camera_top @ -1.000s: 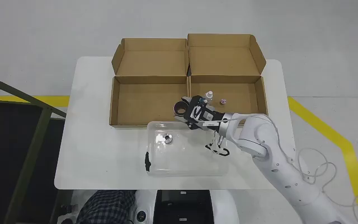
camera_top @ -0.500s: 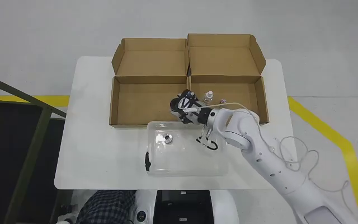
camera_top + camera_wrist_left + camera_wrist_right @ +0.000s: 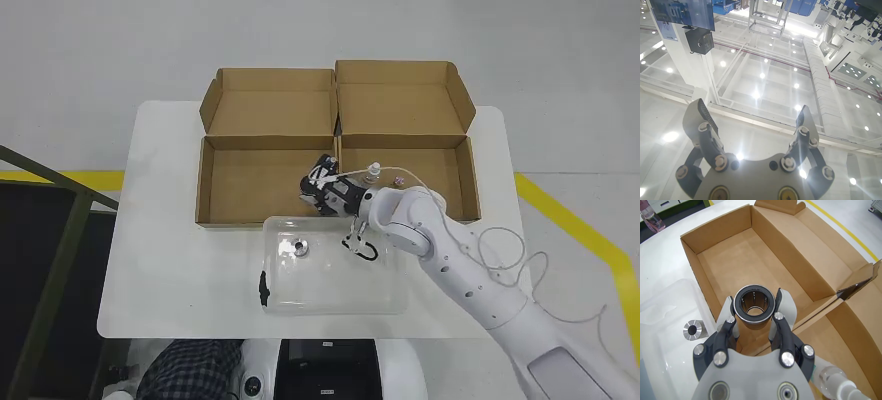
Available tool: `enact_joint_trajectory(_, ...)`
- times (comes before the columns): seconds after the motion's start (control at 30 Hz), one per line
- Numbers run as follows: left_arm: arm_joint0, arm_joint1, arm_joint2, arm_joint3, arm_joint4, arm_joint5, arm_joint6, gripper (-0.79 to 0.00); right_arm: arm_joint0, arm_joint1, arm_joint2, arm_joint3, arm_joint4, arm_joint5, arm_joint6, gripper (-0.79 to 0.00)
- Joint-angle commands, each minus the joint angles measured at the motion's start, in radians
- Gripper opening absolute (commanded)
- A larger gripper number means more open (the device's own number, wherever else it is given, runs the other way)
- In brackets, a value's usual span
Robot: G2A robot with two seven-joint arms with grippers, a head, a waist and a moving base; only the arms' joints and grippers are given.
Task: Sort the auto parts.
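Right gripper (image 3: 755, 297): the fingers are clamped on a black-rimmed bearing (image 3: 754, 308), one finger on each side of its barrel, with the open bore facing the wrist camera. In the top view you find this gripper (image 3: 322, 188) and the bearing (image 3: 312, 186) at the 3 o'clock end of the left cardboard box (image 3: 250, 185), just beside the wall it shares with the right cardboard box (image 3: 440, 190). You cannot tell whether the bearing touches the box floor.

The right box contains a clear bottle with a white cap (image 3: 373, 168) and a small purple part (image 3: 399, 180) towards its 9 o'clock end.

A clear tray (image 3: 330, 285) sits on the desk (image 3: 160, 250) at 6 o'clock from the boxes. A metal cylinder (image 3: 298, 247) lies near the tray's 10 o'clock corner.

Left gripper (image 3: 752, 106): the fingers stand wide apart, holding nothing, pointing at the ceiling.
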Motion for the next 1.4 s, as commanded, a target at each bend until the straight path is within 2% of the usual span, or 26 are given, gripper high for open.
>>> enact_joint_trajectory(0.0,0.000,0.000,0.000,0.000,0.000,0.000,0.000,0.000,0.000,-0.003,-0.005,0.002,-0.016,0.005,0.004,-0.757)
enact_joint_trajectory(0.47,0.000,0.000,0.000,0.000,0.000,0.000,0.000,0.000,-0.004,-0.024,-0.016,0.019,-0.067,0.013,0.028,-0.514)
enact_joint_trajectory(1.07,0.000,0.000,0.000,0.000,0.000,0.000,0.000,0.000,-0.009,-0.037,0.017,0.018,-0.094,-0.005,0.054,-0.366)
enact_joint_trajectory(1.37,0.000,0.000,0.000,0.000,0.000,0.000,0.000,0.000,-0.063,-0.020,0.079,-0.124,-0.134,-0.039,0.060,-0.320)
